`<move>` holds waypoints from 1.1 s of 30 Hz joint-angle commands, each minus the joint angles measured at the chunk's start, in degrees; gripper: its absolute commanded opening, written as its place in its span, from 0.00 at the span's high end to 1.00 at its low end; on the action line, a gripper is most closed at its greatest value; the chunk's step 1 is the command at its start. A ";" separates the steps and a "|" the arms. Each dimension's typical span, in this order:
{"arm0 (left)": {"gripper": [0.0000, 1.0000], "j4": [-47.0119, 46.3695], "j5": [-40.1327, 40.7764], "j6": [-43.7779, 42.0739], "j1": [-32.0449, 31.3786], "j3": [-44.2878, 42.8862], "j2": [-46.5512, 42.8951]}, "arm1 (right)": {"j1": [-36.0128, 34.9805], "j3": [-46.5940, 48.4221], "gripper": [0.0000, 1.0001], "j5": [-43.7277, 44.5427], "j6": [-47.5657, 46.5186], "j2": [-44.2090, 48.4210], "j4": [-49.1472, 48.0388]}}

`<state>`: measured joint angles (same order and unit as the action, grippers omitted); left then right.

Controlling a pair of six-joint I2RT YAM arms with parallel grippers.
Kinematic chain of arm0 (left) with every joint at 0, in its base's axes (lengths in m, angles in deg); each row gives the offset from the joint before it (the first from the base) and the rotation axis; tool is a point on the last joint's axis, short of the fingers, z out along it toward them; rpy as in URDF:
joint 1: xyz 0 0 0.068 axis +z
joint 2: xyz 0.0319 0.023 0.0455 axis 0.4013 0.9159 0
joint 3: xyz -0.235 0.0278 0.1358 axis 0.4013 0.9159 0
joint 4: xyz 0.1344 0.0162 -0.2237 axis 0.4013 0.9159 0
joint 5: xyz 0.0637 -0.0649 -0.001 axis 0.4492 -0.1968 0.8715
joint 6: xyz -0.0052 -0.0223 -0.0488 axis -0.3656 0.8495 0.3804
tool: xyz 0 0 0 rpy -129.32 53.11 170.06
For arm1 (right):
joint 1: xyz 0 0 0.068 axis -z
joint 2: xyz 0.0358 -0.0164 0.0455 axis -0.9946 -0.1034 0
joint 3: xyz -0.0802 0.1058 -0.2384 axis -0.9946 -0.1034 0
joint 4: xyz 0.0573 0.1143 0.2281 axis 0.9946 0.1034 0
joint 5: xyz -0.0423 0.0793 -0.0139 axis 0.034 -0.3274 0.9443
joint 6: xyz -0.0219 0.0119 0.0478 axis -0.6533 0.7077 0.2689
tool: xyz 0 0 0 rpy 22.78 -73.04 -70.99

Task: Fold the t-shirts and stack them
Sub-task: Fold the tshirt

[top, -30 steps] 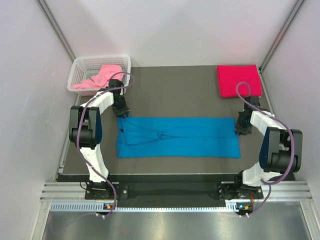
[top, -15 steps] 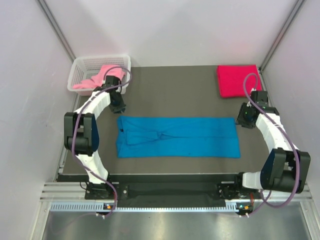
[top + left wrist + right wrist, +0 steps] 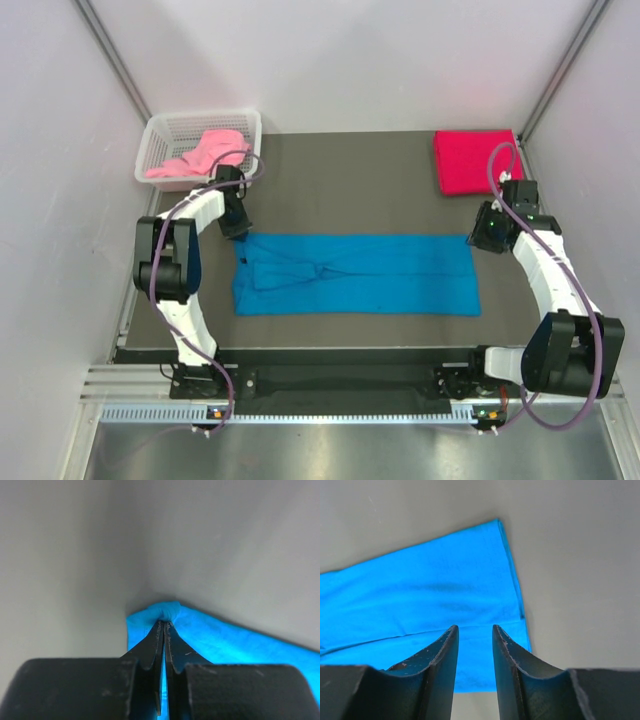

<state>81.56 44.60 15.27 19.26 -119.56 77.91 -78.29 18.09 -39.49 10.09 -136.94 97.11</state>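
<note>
Blue cloth decides this one: the blue t-shirt [image 3: 355, 273] lies on the tabletop [image 3: 350, 180] as a long band, its long axis running left to right between your two arms. Your left tool [image 3: 164, 625] sits at the band's far left corner, with its jaws pressed together on a small pucker of the blue cloth, so that end is gripped. Your right tool [image 3: 475, 630] is at the opposite end, by the far right corner. Its jaws are a narrow way apart with nothing between them, and the cloth's right edge lies well below the fingertips. The coming move likely turns on that right end: the corner lies almost straight down from the right tool, and each arm is nearest its own end of the band. The red t-shirt [image 3: 477, 161] rests folded at the tabletop's far right corner, well apart, and the pink t-shirt [image 3: 200, 155] is in the basket [image 3: 152, 145] at the far left
</note>
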 commanded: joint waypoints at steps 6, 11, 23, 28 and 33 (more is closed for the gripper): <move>0.93 0.19 0.79 -0.62 0.54 -3.41 1.10 | -0.42 4.43 0.66 -0.56 -0.66 1.91 0.65; 0.73 1.25 1.84 -1.94 0.54 -5.08 -3.73 | -0.59 5.13 0.65 -2.14 -0.48 2.53 0.83; 0.71 -0.68 1.31 -2.12 0.54 -2.54 -2.78 | -3.58 5.14 0.64 -2.93 0.13 1.74 -0.23; 0.75 -1.38 1.75 -1.68 0.62 -3.15 0.74 | -3.67 5.14 0.64 -2.85 -0.22 2.00 -0.40; 0.92 -3.14 2.19 -0.89 0.54 -3.76 3.90 | -3.67 4.70 0.64 -2.41 -0.13 2.26 -1.54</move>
<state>81.25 45.83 14.04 19.50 -122.51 80.22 -81.35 20.58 -42.09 10.02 -136.17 98.05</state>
